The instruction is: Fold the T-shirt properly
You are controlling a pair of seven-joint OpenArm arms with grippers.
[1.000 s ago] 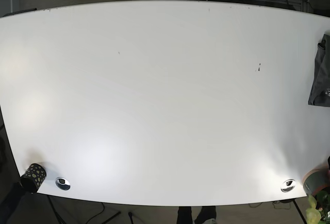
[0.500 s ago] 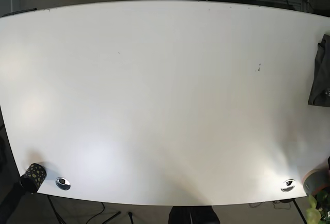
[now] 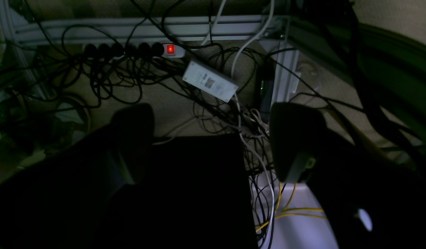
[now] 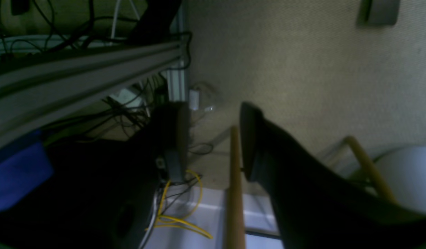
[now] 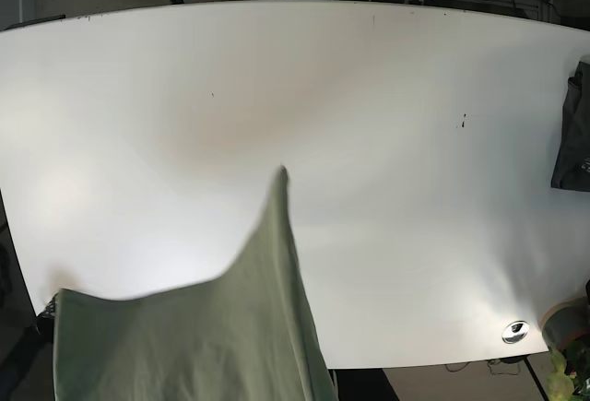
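An olive-green T-shirt fills the front left of the base view, with one pointed fold reaching toward the middle of the white table. It looks blurred, and I cannot tell whether it lies flat or is in the air. My left gripper is open and empty, hanging over floor cables behind the table. My right gripper is partly closed and empty over carpet beside a metal frame rail. Neither gripper touches the shirt. Only bits of the arms show at the table's far edge.
A dark folded garment lies at the table's right edge. A metal grommet sits at the front right, with a plant beyond the corner. A power strip and tangled cables lie under the left gripper.
The green T-shirt has come into view over the table's front left, covering the spotted cup and the left grommet. Arm parts at the far edge have shifted.
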